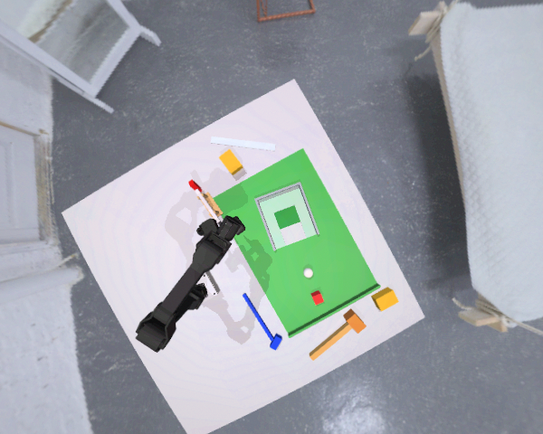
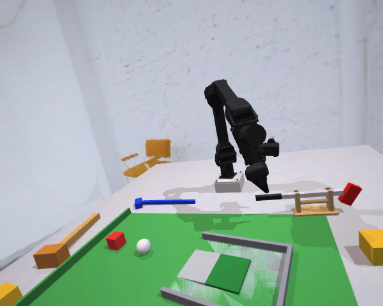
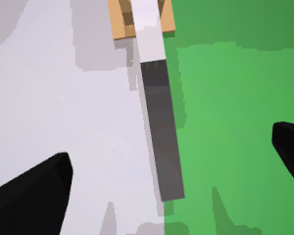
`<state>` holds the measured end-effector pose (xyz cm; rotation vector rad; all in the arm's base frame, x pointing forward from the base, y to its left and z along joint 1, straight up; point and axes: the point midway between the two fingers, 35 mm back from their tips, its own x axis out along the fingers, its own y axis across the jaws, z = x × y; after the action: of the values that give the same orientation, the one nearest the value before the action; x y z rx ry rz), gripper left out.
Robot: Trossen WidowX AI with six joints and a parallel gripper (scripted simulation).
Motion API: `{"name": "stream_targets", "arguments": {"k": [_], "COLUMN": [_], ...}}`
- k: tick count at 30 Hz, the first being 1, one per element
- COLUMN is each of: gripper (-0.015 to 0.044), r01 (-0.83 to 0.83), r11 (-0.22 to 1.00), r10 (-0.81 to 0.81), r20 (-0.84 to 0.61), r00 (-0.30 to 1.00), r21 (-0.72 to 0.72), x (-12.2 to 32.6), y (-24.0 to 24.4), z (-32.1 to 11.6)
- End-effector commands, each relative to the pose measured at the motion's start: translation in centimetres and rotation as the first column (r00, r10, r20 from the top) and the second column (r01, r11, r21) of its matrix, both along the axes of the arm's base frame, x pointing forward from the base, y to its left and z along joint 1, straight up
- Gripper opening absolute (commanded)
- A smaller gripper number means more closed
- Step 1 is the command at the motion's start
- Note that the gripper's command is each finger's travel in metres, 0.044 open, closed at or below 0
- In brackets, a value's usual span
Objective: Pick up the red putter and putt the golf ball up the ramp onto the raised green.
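"What's the gripper (image 1: 231,227) (image 2: 267,191) (image 3: 172,148) doing?"

"Its fingers are standing wide apart, clamping nothing. It's pointing downward at the black grip end of the red putter (image 1: 206,203) (image 2: 312,194) (image 3: 162,127). In the wrist view that grip is showing between the two fingers, touching neither."

"So where is the putter resting?"

"It's lying across a small wooden stand (image 1: 214,203) (image 2: 315,210) (image 3: 119,31), at the edge of the green mat (image 1: 342,261) (image 2: 172,227) (image 3: 235,122). The red head is sticking out past one end of the stand, the grip past the other."

"And the ball?"

"The golf ball (image 1: 308,272) (image 2: 143,246) is sitting on the mat, off the ramp (image 1: 291,233) (image 2: 198,264), near a red cube (image 1: 317,297) (image 2: 116,240). The ramp is leading to the raised green (image 1: 287,216) (image 2: 228,273), and a grey border (image 1: 265,224) (image 2: 247,240) is enclosing them on three sides, its opening facing the ball."

"Anything farther out?"

"A blue club (image 1: 259,318) (image 2: 168,201) is lying beside the mat, and an orange mallet (image 1: 330,340) (image 2: 51,255) is lying beyond the dark green rail (image 1: 335,310) (image 2: 82,252). One yellow block (image 1: 385,298) (image 2: 3,294) is sitting near the mallet's head; another yellow block (image 1: 231,161) (image 2: 380,247) is sitting between the mat and a pale strip (image 1: 242,143). They're all resting on the light table (image 1: 122,233) (image 2: 333,164)."
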<state>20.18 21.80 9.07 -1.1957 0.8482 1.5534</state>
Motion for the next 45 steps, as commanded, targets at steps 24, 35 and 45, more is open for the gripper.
{"name": "stream_targets", "arguments": {"k": [24,35,45], "gripper": [0.0440,0.0440,0.0282], "r01": [-0.013,-0.013,-0.008], "r11": [1.000,1.000,1.000], "r10": [0.013,0.013,0.008], "r20": [-0.004,-0.004,-0.003], "r00": [1.000,1.000,1.000], "r21": [-0.008,-0.008,-0.003], "x": [0.0,0.0,0.1], "y": [0.1,0.1,0.2], "z": [-5.4,-7.1,-6.8]}}
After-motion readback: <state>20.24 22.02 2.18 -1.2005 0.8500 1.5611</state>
